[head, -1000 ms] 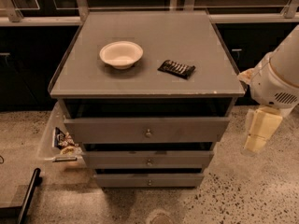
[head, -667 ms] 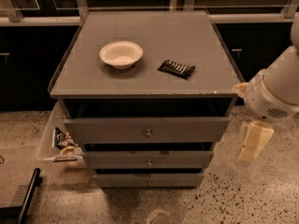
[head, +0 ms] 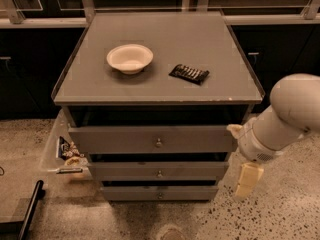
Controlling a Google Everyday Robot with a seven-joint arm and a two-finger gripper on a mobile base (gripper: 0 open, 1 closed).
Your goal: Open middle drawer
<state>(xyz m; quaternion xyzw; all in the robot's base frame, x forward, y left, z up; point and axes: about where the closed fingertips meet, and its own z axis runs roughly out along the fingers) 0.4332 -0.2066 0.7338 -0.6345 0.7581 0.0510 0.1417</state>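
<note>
Middle drawer (head: 190,170), knob centred; gripper (head: 248,180) low at drawer's 3 o'clock, apart, seemingly empty; how far open, cannot tell; bowl (head: 129,58), dark packet (head: 189,73) on cabinet top.

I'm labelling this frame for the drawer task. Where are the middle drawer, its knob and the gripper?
middle drawer (head: 120,171): camera view, left half of its flat front.
knob (head: 159,174): camera view, centre of the metal knob.
gripper (head: 246,183): camera view, its pale body, right of that drawer.
</note>
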